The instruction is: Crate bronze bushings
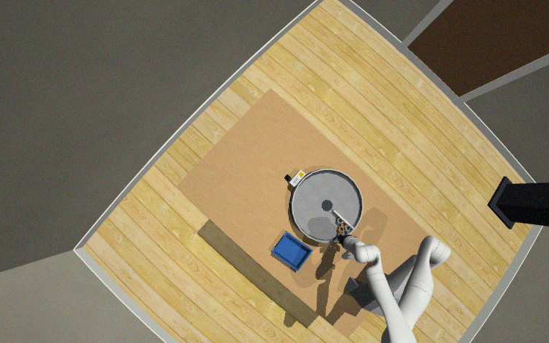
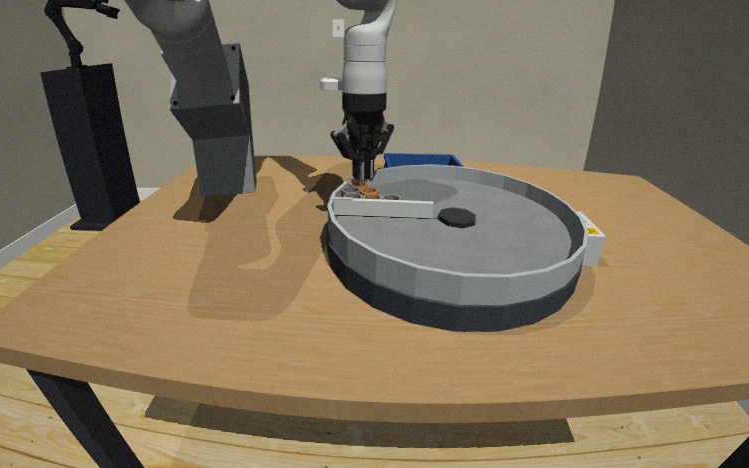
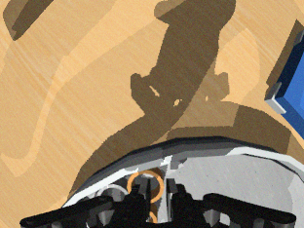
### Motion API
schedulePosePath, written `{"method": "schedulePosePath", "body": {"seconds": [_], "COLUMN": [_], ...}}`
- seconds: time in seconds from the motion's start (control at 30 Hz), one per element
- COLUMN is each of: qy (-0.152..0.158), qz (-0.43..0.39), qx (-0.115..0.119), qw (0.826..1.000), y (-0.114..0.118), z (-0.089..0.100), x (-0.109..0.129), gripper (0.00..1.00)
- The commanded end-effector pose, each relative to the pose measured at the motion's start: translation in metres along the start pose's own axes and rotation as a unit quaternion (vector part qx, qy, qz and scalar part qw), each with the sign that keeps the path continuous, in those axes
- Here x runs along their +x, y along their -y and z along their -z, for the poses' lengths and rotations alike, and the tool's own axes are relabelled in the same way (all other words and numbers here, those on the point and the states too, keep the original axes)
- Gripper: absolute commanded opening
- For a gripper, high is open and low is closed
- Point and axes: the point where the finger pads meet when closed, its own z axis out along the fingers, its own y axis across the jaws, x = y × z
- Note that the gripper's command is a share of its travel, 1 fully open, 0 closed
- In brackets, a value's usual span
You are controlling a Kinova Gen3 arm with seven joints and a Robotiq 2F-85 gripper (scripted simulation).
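The grey turning table point(image 2: 452, 238) holds a small cluster of bushings behind a white bar point(image 2: 382, 207) at its far rim. Bronze bushings point(image 2: 369, 190) and steel bushings point(image 2: 390, 197) stand close together there; the cluster also shows in the overhead view point(image 1: 342, 226). My gripper point(image 2: 363, 173) points straight down just over the cluster, with its fingers nearly together and nothing between them. In the wrist view a bronze bushing point(image 3: 146, 186) shows as a ring at my fingertips point(image 3: 150, 199), with a steel bushing point(image 3: 111, 192) to its left. The blue crate point(image 2: 421, 158) stands behind the table and is empty in the overhead view point(image 1: 292, 251).
A white box with a yellow label point(image 2: 592, 235) sits against the turning table's rim. A dark hub point(image 2: 456, 217) marks the table's centre. The grey arm base block point(image 2: 214, 116) and a black pillar point(image 2: 88, 139) stand at the back left.
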Motion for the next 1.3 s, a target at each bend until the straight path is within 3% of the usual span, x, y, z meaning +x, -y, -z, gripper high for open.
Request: {"method": "schedulePosePath", "body": {"seconds": [0.0,1.27], "qy": [0.0,0.0], "qz": [0.0,0.0], "qx": [0.0,-0.001], "qw": [1.0,1.0], "y": [0.0,0.0], "z": [0.0,-0.01], "x": [0.0,0.0], "gripper": [0.14,0.14]}}
